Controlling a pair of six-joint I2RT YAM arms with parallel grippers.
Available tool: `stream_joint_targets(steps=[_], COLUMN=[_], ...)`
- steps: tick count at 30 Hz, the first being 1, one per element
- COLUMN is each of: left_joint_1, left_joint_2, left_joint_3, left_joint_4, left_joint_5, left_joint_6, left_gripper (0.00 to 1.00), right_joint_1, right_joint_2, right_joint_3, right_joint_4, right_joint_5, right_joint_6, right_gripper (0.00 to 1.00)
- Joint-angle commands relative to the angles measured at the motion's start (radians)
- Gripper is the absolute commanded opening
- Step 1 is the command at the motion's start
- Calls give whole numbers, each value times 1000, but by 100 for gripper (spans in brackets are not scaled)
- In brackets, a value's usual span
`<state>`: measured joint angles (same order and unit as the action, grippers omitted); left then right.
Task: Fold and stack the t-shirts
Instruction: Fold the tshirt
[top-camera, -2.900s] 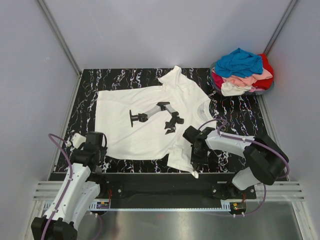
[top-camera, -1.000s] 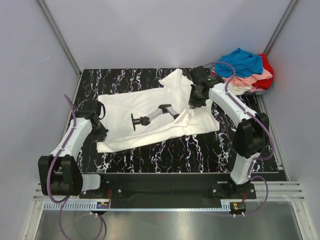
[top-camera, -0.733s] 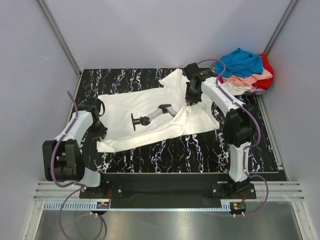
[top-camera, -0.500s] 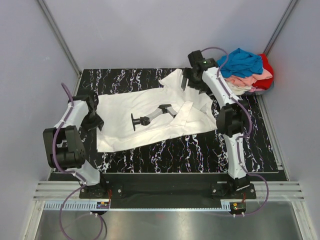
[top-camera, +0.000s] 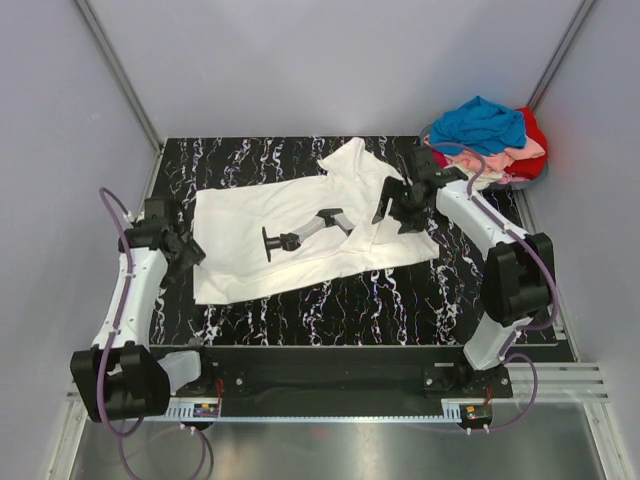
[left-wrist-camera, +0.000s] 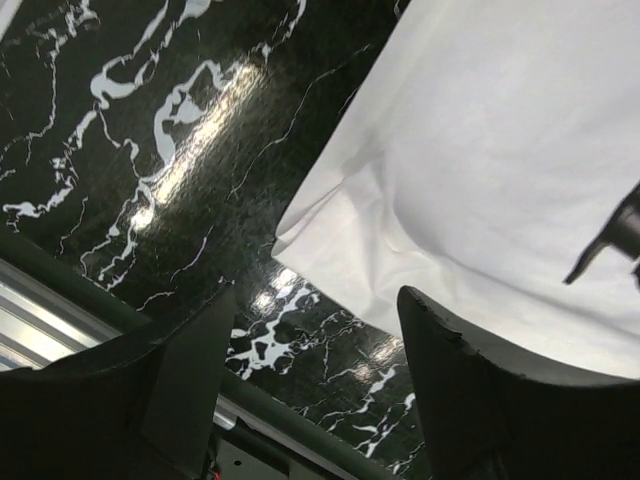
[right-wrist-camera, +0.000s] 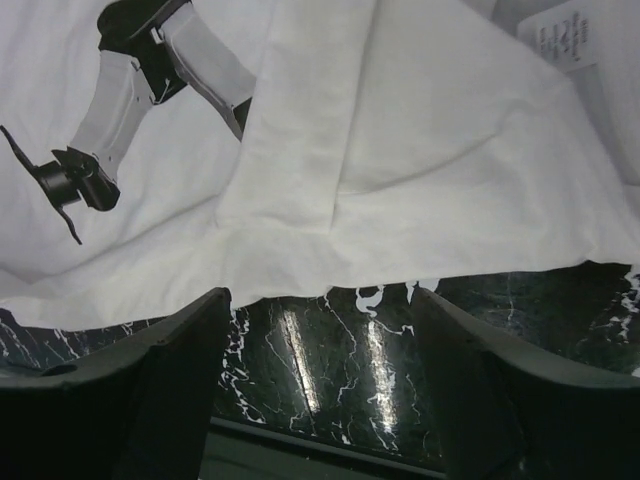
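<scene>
— What is taking up most of the overhead view?

— The black marble-patterned table (top-camera: 330, 300) is filling the middle of the frame. The cream-white t-shirt (top-camera: 240, 220) is lying across its centre as a long band running from centre left to centre right, and one sleeve (top-camera: 345, 160) is pointing toward the top of the frame.

— And the other shirts?

— They are sitting in a heap (top-camera: 487, 145) at the upper right corner of the table. The blue t-shirt (top-camera: 480, 122) is lying on top, the red t-shirt (top-camera: 535, 135) is showing at the right edge, and the pink t-shirt (top-camera: 492, 161) is lying underneath.

— What are the grippers doing?

— The left gripper (left-wrist-camera: 318, 300) is hovering at centre left, above the white shirt's near left corner. Its jaws are standing apart with nothing between them. The right gripper (right-wrist-camera: 320, 295) is hanging over the shirt's right part, its jaws spread too and holding nothing, with layered white cloth and its near edge below.

— Anything smaller?

— A black-and-grey robot-arm print (top-camera: 305, 228) is showing mid-shirt, and a fold of cloth is covering its right end. A small white label (right-wrist-camera: 560, 35) is peeking in at the upper right of the right wrist view.
</scene>
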<state>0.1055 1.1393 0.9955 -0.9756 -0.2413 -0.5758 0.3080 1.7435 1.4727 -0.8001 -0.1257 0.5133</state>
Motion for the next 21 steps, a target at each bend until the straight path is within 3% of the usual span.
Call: stream_joint_targets(steps=[1,5,9,14,16,18,21], left_joint_1=[-1,-3,-21,-30,-35,-62,-69], left_joint_2=[55,152,192,336,341,329,320], left_joint_3=[-49,-70,-98,-71,-55,-14,-6], left_joint_4=[74,127,192,140,120,59,48], left_joint_5=[60,137,166,106,97,-28,-88], left_joint_6=[24,22,33,40,57,80,126], left_gripper=[71,61,58,57,56,57,60], right_joint_1=[5,5,8,14,19,25,26], right_joint_2=[-21,-22,20,111,140,175,221], right_joint_3=[-121,-158,-157,-127,-108,-88,-59], right_joint_4=[199,231,248,268,272,280,285], right_joint_5=[-138,-150,-163,-167,-170,-169,-161], right_joint_6=[59,68,67,73,74,76,74], right_gripper=[79,72,62,59,58,58,57])
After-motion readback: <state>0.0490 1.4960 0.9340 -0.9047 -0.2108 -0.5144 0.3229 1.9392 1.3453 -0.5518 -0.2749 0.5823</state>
